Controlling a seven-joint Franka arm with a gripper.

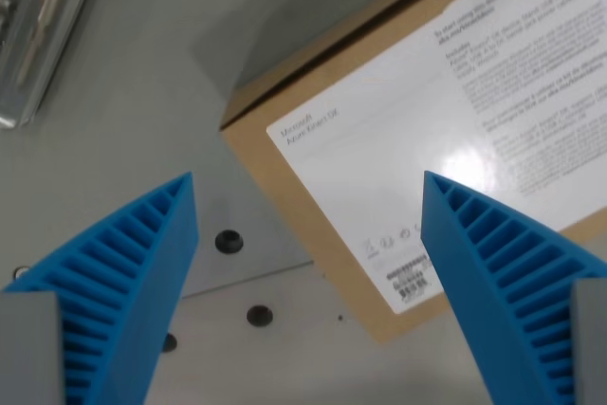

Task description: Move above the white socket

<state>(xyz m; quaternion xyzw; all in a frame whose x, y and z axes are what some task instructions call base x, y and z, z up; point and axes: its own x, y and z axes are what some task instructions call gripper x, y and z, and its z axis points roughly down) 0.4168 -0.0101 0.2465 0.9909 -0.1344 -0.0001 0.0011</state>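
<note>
My gripper (308,177) hung with its jaws spread wide apart and nothing between them. One blue ribbed finger (123,282) sat at the wrist view's left, the other at its right. A brown cardboard box (313,225) with a white printed label (455,130) lay under and ahead of my right-side finger, its corner reaching into the gap. The grey table (142,111), with dark holes (229,241), lay below. A clear case (43,16) with an orange part sat far ahead of the left finger. I could not see the white socket.
</note>
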